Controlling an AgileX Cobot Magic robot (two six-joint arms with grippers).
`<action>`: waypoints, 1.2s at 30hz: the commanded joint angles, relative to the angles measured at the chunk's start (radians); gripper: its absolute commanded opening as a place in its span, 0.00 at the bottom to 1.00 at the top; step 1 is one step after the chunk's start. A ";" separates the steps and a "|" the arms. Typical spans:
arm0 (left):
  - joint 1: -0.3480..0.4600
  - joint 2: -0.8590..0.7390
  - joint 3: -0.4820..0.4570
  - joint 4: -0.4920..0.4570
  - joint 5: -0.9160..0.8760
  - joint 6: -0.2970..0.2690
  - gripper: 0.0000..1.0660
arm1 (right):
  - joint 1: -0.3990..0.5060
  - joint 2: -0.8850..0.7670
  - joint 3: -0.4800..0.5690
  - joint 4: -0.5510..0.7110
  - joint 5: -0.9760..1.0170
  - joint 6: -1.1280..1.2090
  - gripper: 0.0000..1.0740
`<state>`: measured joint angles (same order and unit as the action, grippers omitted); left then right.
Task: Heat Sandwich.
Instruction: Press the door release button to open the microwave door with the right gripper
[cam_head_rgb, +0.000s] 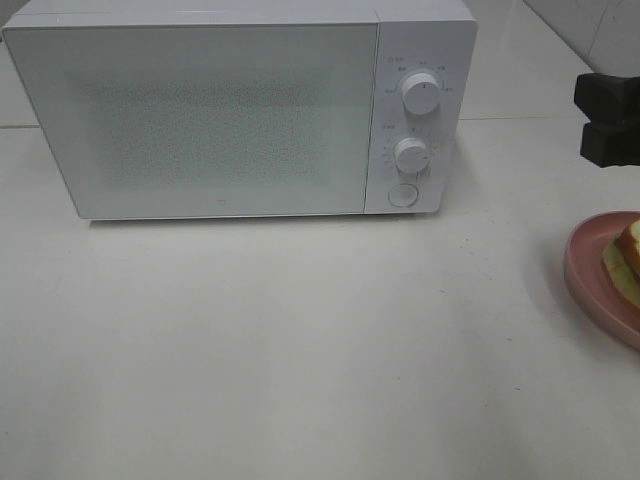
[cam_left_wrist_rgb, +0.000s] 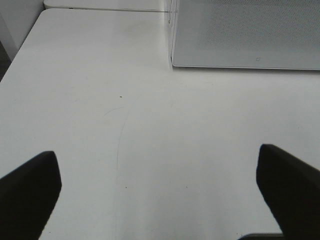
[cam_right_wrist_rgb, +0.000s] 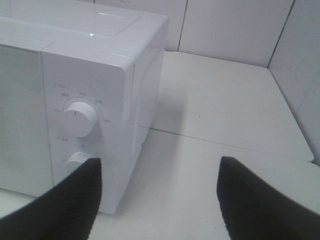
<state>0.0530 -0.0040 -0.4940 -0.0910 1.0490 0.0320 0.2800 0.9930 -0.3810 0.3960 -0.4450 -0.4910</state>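
A white microwave (cam_head_rgb: 210, 110) stands at the back of the table with its door shut. It has two dials (cam_head_rgb: 422, 92) and a round button (cam_head_rgb: 403, 194) on its right panel. The sandwich (cam_head_rgb: 624, 262) lies on a round pink plate (cam_head_rgb: 590, 265) at the right edge of the high view, partly cut off. My right gripper (cam_head_rgb: 610, 118) hovers at the right edge behind the plate; in the right wrist view (cam_right_wrist_rgb: 157, 200) it is open and empty, facing the microwave's dial side (cam_right_wrist_rgb: 80, 117). My left gripper (cam_left_wrist_rgb: 160, 200) is open and empty over bare table near the microwave's left corner (cam_left_wrist_rgb: 172, 60). It is out of the high view.
The table (cam_head_rgb: 280, 350) is white, with a seam line running behind the microwave. White tiled walls (cam_right_wrist_rgb: 235, 30) stand close behind and to the right. The table's left edge (cam_left_wrist_rgb: 20, 50) shows in the left wrist view.
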 joint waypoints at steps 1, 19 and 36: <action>0.000 -0.023 0.003 -0.005 -0.015 0.000 0.96 | 0.003 0.077 -0.002 0.003 -0.102 0.073 0.59; 0.000 -0.023 0.003 -0.005 -0.015 0.000 0.96 | 0.003 0.520 -0.002 -0.545 -0.549 0.945 0.12; 0.000 -0.023 0.003 -0.005 -0.015 0.000 0.96 | 0.003 0.856 -0.003 -0.569 -0.728 1.330 0.00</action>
<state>0.0530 -0.0040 -0.4940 -0.0910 1.0490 0.0320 0.2800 1.8270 -0.3840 -0.1590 -1.1560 0.7640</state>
